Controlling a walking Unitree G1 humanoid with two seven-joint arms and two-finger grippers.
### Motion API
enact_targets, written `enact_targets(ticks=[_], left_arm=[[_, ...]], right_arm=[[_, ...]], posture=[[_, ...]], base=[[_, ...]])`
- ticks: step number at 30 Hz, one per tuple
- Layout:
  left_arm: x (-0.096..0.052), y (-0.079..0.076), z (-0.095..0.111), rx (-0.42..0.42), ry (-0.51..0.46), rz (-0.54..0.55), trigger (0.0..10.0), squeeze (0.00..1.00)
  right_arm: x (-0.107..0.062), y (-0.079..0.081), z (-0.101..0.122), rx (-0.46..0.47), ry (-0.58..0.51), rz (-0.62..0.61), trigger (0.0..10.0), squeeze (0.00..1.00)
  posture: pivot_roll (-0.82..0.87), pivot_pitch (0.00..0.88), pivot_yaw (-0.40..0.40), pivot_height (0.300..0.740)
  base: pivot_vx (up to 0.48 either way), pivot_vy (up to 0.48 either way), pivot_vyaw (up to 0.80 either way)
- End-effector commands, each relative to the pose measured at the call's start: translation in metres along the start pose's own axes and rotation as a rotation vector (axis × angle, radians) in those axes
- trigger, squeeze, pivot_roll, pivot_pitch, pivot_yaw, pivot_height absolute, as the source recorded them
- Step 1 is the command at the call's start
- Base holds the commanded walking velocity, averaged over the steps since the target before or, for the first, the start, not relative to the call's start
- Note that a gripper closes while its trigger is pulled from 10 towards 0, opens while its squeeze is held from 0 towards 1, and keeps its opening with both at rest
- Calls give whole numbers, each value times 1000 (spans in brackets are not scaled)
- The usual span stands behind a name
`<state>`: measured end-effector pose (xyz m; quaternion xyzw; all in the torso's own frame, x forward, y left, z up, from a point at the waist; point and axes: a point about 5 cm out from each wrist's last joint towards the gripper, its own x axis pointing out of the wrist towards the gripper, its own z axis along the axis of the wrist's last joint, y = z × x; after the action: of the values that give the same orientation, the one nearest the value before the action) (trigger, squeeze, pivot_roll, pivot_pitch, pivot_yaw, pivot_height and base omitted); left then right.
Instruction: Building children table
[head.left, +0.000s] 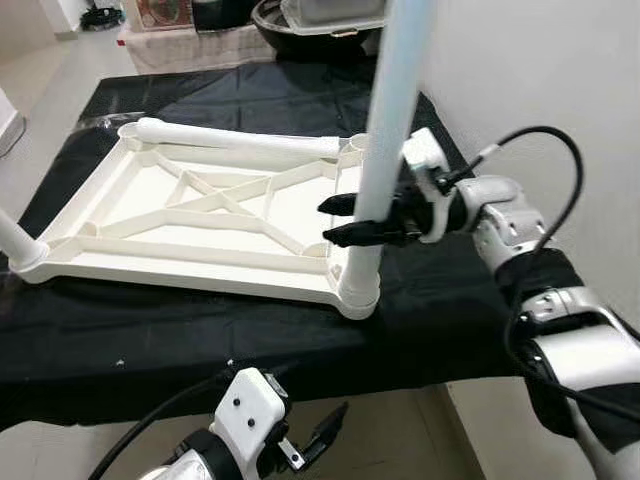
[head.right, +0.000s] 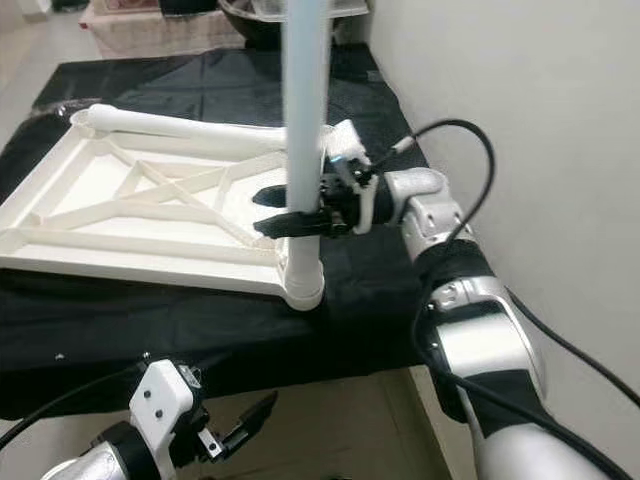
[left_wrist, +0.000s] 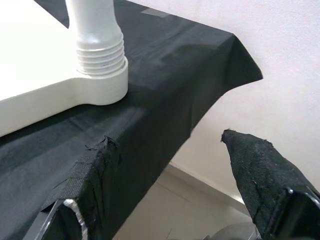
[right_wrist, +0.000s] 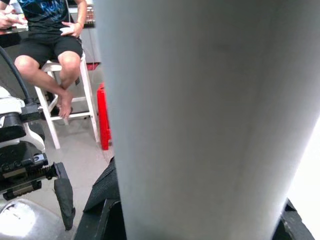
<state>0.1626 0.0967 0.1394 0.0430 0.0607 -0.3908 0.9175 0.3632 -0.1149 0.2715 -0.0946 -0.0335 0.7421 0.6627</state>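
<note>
A white children's table top lies upside down on a black cloth, its ribbed underside facing up. A white table leg stands upright in the near right corner socket; its threaded base meets the socket in the left wrist view. My right gripper reaches in from the right and is shut on this leg, one black finger on each side. A second leg lies along the top's far edge. My left gripper hangs open below the front edge of the cloth, holding nothing.
A wall runs close along the right. Another upright leg rises at the near left corner. A dark basin and boxes stand behind the table. A person sits on a white stool beside a red object.
</note>
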Motion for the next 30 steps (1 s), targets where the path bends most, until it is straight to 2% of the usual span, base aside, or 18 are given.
enact_targets(ticks=[1, 11, 17, 22, 24, 25, 26, 27, 28, 30], left_arm=[[-1, -3, -4, -12, 13, 0, 10000, 0], [-1, -5, -3, -18, 12, -2, 10000, 0], [-3, -6, -3, -17, 14, -2, 10000, 0], [-3, -6, -4, -19, 18, -3, 10000, 0], [-3, -6, -4, -19, 19, -5, 10000, 0], [-3, -6, -5, -18, 20, -7, 10000, 0], [-3, -6, -5, -18, 20, -7, 10000, 0], [-2, -6, -5, -18, 20, -8, 10000, 0], [-2, -6, -5, -18, 20, -8, 10000, 0], [-1, -6, -6, -19, 19, -8, 10000, 0]], right_arm=[[18, 7, -35, 122, 66, 56, 10000, 0], [25, 10, -35, 112, 36, 84, 10000, 0], [34, 14, -38, 61, 106, 142, 10000, 0], [36, 12, -41, 49, 134, 138, 10000, 0], [34, 11, -45, 61, 146, 110, 10000, 0], [32, 7, -49, 81, 157, 32, 10000, 0], [32, 7, -49, 81, 157, 32, 10000, 0], [30, 5, -52, 95, 165, -23, 10000, 0], [30, 5, -52, 95, 165, -23, 10000, 0], [22, 0, -58, 146, 146, -166, 10000, 0]], posture=[[188, 230, -24, 740], [191, 236, -25, 740], [205, 232, -26, 740], [199, 223, -23, 740], [200, 218, -23, 740], [192, 213, -21, 740], [192, 213, -21, 740], [192, 213, -21, 740], [192, 213, -21, 740], [183, 202, -21, 740]], base=[[0, 0, 0], [0, 0, 0], [0, 0, 0], [0, 0, 0], [0, 0, 0], [0, 0, 0], [0, 0, 0], [0, 0, 0], [0, 0, 0], [0, 0, 0]])
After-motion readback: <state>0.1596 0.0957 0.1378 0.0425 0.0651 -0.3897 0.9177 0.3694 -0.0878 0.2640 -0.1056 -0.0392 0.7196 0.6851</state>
